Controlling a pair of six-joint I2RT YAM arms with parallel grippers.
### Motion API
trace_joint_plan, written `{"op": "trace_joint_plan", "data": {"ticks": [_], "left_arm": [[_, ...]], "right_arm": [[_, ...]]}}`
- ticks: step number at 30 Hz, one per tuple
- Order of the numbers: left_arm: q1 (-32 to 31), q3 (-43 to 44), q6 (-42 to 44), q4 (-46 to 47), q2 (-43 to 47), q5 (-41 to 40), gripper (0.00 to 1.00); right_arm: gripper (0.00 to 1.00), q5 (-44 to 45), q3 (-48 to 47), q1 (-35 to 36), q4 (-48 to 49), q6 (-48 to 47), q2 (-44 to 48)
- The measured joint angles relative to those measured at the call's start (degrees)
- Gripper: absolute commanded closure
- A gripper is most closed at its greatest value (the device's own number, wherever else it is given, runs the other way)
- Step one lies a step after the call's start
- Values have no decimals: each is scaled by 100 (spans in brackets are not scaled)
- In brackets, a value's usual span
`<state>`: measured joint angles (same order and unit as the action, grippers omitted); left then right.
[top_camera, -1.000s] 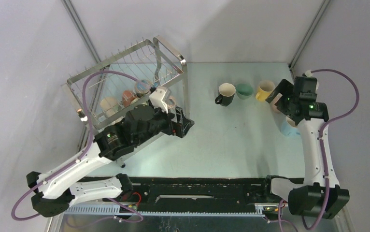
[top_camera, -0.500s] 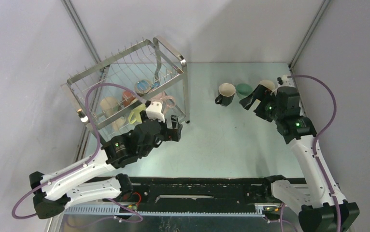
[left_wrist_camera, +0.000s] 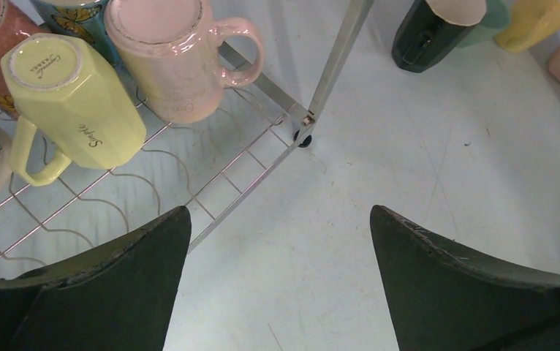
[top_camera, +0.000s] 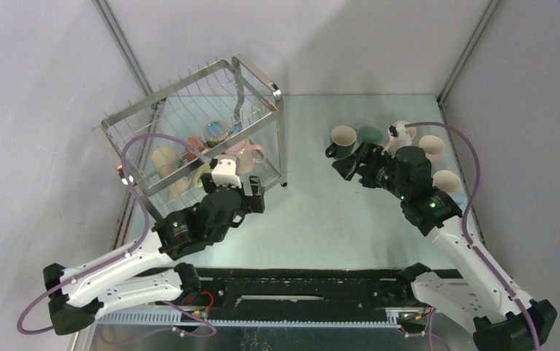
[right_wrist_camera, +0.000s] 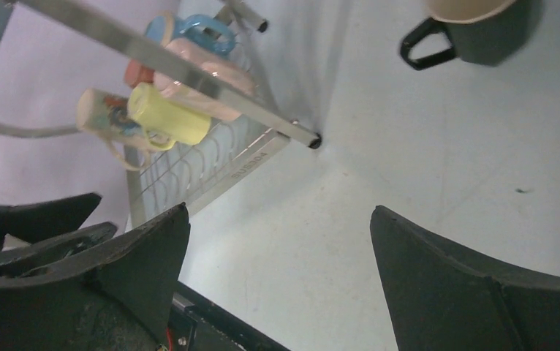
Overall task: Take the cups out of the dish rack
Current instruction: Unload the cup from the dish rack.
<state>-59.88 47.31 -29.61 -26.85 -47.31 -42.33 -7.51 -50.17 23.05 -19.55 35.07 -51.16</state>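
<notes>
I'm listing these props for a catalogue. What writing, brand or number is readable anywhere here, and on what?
"Simple": script on the side of the lime mug, left wrist view.
"SUS304": stamped on the bottom rail of the dish rack, right wrist view.
Ring of print on the lime mug's base: too blurred to read.
Faint marks on the pink mug: unreadable.

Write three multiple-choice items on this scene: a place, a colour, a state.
1. The black mug stands: A on the table outside the dish rack; B on a prong; C on an arm's base.
2. One mug beside the pink mug in the dish rack is: A purple; B lime; C black.
3. The left gripper is: A shut on a mug; B shut, empty; C open, empty.
A: it sits upright on the table. B: the lime mug rests next to it. C: its jaws stand apart, nothing between.
</notes>
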Motion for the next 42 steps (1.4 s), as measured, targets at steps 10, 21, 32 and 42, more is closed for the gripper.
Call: {"op": "trace_joint_plan", "data": {"ticks": [10,21,32,42], "left_arm": [[0,-70,96,-37,367,70,0],[0,570,533,-323,986,841,0],[0,813,715,-549,1331,1163,0],[0,903,708,-857,1639,1303,0]], "right_arm": [[0,632,459,1606,1305,70,-297],[0,1268,483,2763,3178,35,-1814],[2,1497,-278,3230,4487,-522,-3797],[3,1510,-1445,3432,4922,-678,-5003]]}}
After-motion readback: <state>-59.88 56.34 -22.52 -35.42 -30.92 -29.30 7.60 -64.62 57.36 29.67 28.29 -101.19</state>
